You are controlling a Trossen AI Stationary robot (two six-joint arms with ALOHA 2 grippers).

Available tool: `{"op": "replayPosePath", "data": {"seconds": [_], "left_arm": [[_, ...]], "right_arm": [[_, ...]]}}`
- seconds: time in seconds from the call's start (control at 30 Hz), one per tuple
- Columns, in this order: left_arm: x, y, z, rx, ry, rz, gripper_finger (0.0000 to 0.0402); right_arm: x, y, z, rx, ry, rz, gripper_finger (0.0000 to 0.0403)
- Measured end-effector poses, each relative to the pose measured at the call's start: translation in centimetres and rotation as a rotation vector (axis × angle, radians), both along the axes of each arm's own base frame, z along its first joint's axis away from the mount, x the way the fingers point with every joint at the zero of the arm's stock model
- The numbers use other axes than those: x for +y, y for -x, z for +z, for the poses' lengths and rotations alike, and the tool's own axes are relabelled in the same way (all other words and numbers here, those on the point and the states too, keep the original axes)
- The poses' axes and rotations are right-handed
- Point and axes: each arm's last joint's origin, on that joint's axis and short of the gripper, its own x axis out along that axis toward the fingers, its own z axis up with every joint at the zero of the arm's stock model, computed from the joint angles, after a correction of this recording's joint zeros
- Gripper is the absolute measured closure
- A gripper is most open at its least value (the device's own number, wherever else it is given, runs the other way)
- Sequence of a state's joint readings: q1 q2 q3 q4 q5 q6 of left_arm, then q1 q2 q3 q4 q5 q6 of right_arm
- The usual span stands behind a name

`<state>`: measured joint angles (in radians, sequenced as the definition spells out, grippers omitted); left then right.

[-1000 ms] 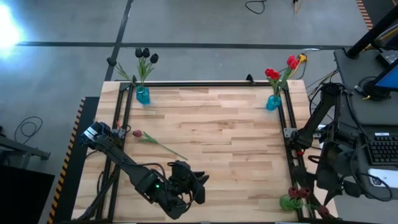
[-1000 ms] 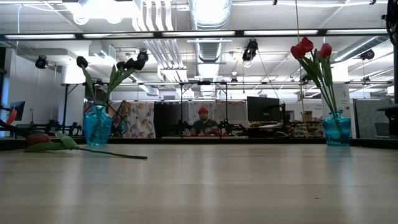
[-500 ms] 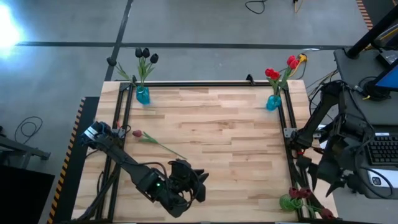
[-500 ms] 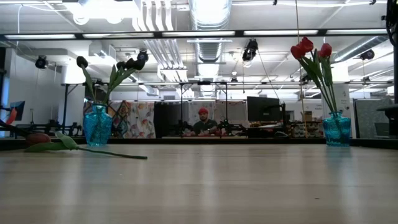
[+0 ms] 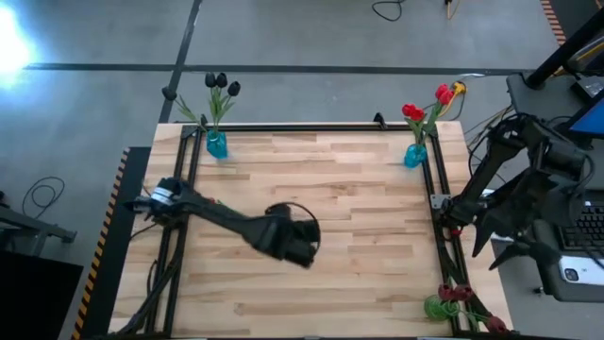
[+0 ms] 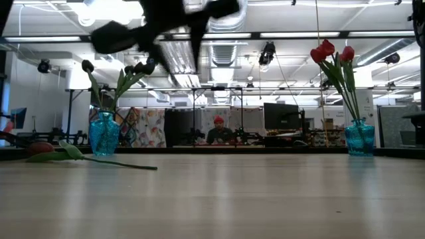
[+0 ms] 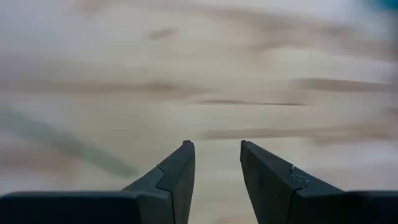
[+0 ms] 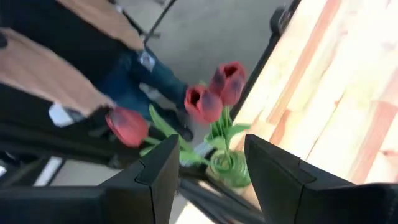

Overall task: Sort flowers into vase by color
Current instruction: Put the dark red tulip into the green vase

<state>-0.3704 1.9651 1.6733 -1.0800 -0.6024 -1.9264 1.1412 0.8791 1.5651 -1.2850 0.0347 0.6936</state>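
Sweeping fast across the bench (image 5: 377, 189), the empty, parted left hand (image 5: 304, 242) could overshoot the lying red tulip (image 6: 41, 149) and knock it aside.

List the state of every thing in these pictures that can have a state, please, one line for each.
Left claw: open, empty, above the wooden table.
Right claw: open, empty, off the table's right edge.
Loose red tulip with green stem: lying flat on the table.
Black tulips: upright in the left blue glass vase.
Red tulips: upright in the right blue glass vase.
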Motion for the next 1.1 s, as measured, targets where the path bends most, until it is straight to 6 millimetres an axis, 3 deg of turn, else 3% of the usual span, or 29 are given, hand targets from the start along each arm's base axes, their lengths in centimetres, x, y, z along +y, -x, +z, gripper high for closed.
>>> {"op": "replayPosePath", "data": {"seconds": [0.13,0.27,0.4,0.5,0.87,1.1], "left_arm": [[2.5,1.1,-2.0,0.269,0.189,0.240,0.0276],[4.0,3.0,-2.2,0.464,0.186,0.518,0.0272],[5.6,4.1,-2.5,0.411,0.167,0.606,0.0271],[7.4,6.2,-2.5,0.454,0.183,0.728,0.0271],[12.5,12.9,-4.5,0.216,0.339,0.869,0.0271],[14.7,16.2,-6.2,0.239,0.335,0.981,0.0271]], "right_arm": [[-0.9,0.2,1.8,-0.054,-0.052,-0.052,0.0229],[-1.1,0.1,3.3,-0.109,-0.078,-0.114,0.0229],[-0.3,-0.5,4.2,-0.141,-0.072,-0.163,0.0229],[1.0,-1.1,4.6,-0.145,-0.052,-0.180,0.0229],[5.4,-3.2,4.5,-0.124,0.024,-0.195,0.0229],[7.5,-4.3,4.1,-0.123,0.062,-0.249,0.0229]]}}
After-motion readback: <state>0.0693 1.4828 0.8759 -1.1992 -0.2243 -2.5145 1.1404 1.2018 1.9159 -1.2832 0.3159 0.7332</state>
